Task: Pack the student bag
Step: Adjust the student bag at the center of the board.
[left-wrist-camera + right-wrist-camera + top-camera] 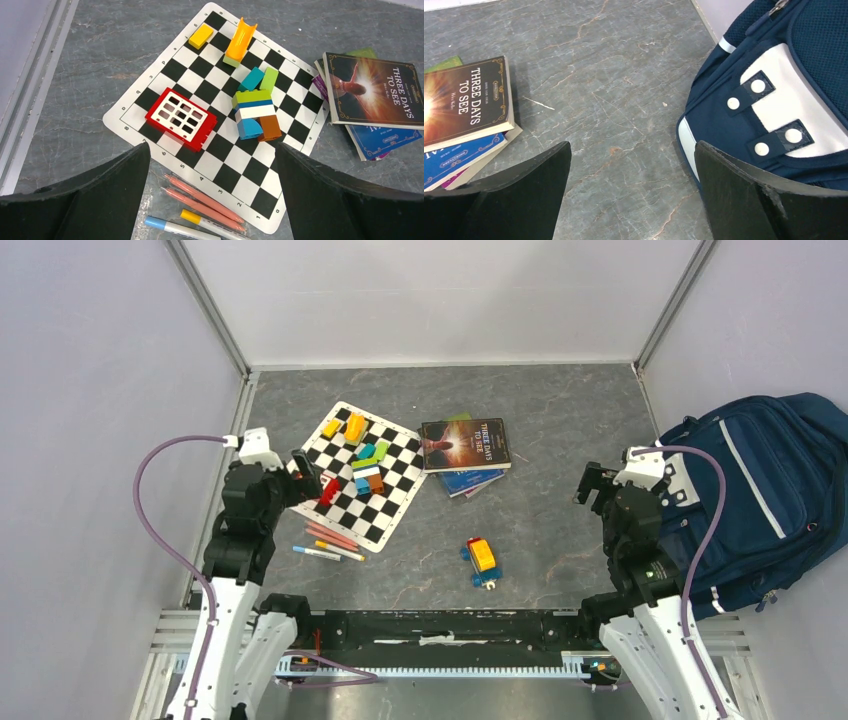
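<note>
Black, matte fingers (100,200) of the left claw (211,150) frame the lower corners of its wrist view. They are spread to full width and hold nothing. Beneath them lies a thin chequered mat (210,92) on the bench (614,100), a grey, marble-veined surface. On the mat are a flat red plastic grille (181,118), a stack of glossy bricks (252,112) in green, white, blue and brown, an orange chute (240,40) and a yellow brick (201,36). Slim pens (200,202), two salmon, one yellow-capped and one blue-capped, lie at the mat's near edge. Glossy paperbacks (372,90) form a fanned pile just beside the mat. A small toy car (481,560), blue with a red-and-yellow top, sits alone near bench centre. The right claw (631,147) hangs equally wide and empty over bare stone, just beside the bag (770,490); contact cannot be judged. Made of navy woven fabric with a pale diagonal stripe and white, round-studded patches, the bag slumps at the bench's right edge against the wall, well apart from the other items.
</note>
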You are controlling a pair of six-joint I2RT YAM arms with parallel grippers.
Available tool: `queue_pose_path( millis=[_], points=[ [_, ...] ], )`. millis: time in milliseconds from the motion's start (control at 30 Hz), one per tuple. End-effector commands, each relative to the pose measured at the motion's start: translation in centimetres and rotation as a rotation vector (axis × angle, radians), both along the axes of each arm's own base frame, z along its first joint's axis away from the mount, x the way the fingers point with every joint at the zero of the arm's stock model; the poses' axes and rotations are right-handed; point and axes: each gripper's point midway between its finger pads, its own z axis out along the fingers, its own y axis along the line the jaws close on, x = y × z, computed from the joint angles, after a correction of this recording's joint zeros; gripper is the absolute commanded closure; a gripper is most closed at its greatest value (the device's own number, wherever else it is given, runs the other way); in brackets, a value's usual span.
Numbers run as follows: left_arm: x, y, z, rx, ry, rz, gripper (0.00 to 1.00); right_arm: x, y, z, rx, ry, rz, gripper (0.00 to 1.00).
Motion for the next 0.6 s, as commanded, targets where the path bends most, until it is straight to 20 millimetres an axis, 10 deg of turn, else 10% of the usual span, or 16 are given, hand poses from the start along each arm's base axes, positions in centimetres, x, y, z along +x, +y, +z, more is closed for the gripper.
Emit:
queue_pose_path(
  millis=[0, 300, 567],
  points=[
    [0.8, -0.5, 1.3, -0.025, -0.014, -0.018, 0.00, -0.2, -1.3, 0.6, -0.016, -0.019, -0.071, 0.02],
    [1.8, -3.5, 0.1, -0.051, 0.088, -0.158, 0.00, -1.9, -4.3, 1.9, -0.055, -0.057, -0.243, 0.02],
    [5.4, -10.1, 6.0, -0.056, -0.026, -0.352, 0.00, -6.7, -10.3, 6.1, -0.193, -0.079, -0.662, 0.02]
  ],
)
